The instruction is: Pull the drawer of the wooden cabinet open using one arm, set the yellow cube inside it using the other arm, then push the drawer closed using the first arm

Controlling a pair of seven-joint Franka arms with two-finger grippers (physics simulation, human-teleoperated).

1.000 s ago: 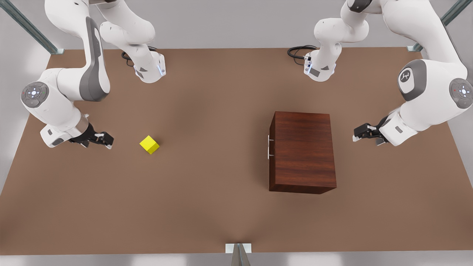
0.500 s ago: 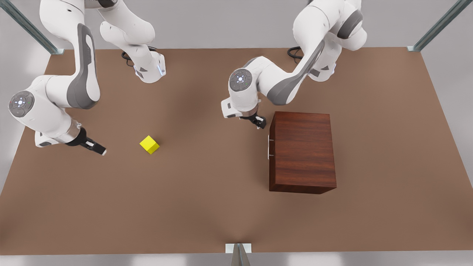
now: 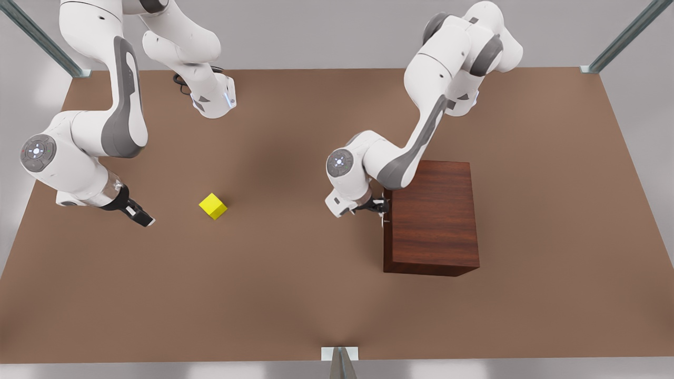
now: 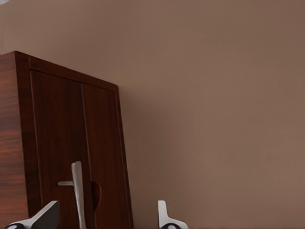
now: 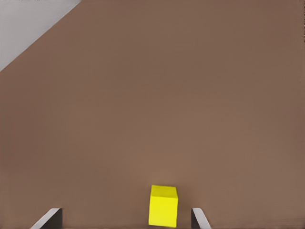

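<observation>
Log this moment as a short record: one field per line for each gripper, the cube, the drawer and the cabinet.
left gripper: open, fingers either side of the drawer's silver handle, at the cabinet front
right gripper: open, near the cube, apart from it
yellow cube: on the table, ungrasped
drawer: shut, flush with the cabinet front
wooden cabinet: standing on the table, on the front view's right

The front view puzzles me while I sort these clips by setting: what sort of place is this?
Most likely a simulated robot test bench, not a home. A bare brown table with metal frame posts carries two white arms, and the props are a wooden cabinet and a yellow cube.
</observation>
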